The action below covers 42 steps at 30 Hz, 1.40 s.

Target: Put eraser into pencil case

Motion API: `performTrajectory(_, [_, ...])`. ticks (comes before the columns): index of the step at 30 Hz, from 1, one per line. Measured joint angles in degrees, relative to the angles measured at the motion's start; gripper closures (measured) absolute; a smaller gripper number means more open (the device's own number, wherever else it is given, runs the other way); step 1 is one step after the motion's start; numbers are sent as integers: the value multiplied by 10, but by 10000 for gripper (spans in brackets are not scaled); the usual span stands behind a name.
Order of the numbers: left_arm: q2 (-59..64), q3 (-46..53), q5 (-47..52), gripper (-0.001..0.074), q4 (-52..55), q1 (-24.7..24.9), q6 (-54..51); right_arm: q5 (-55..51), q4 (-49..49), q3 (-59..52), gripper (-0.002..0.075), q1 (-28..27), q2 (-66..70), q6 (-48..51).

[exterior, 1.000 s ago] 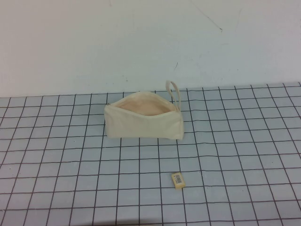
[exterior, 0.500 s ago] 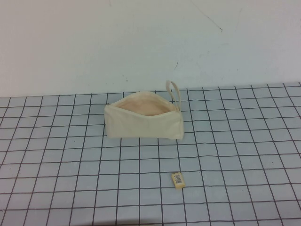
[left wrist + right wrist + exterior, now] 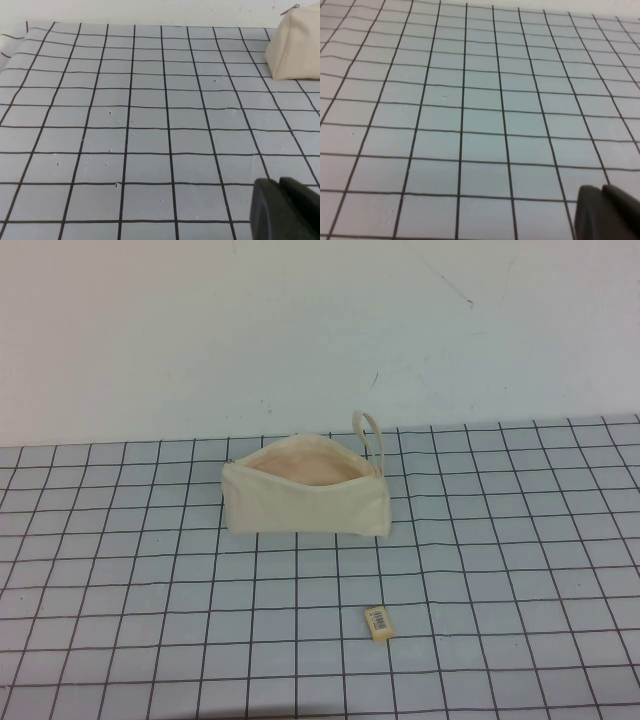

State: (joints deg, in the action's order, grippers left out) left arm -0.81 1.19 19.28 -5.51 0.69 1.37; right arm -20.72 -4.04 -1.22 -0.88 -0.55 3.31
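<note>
The eraser (image 3: pixel 378 623) is lying label-up on the gridded mat (image 3: pixel 520 540), its print too small to read, well in front of the open case (image 3: pixel 305 495). Only the left wrist view is catching the case's corner (image 3: pixel 295 47). The left gripper (image 3: pixel 285 210) and right gripper (image 3: pixel 607 212) are showing only dark edges low over bare mat; both are closed and empty.

Grid-lined table (image 3: pixel 520 540), white wall (image 3: pixel 200 330)

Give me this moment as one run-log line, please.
eraser: on mat, ungrasped | pencil case: open, behind it | left gripper: over mat | right gripper: over mat
</note>
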Motion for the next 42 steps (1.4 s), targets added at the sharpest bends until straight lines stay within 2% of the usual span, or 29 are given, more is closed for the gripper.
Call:
performTrajectory(5, [0,0,0,736,0,0,0,56,-11,-4,727,0,0,0])
performTrajectory(19, [0,0,0,736,0,0,0,505,-10,-4,727,0,0,-9])
performTrajectory(22, [0,0,0,736,0,0,0,540,11,-4,727,0,0,-9])
performTrajectory(25, [0,0,0,736,0,0,0,479,34,28,727,0,-1,-9])
performTrajectory(31, [0,0,0,736,0,0,0,207,50,191,727,0,25,-12])
performTrajectory(38, [0,0,0,736,0,0,0,-32,71,307,727,0,199,-6])
performTrajectory(42, [0,0,0,736,0,0,0,-107,114,342,727,0,307,27])
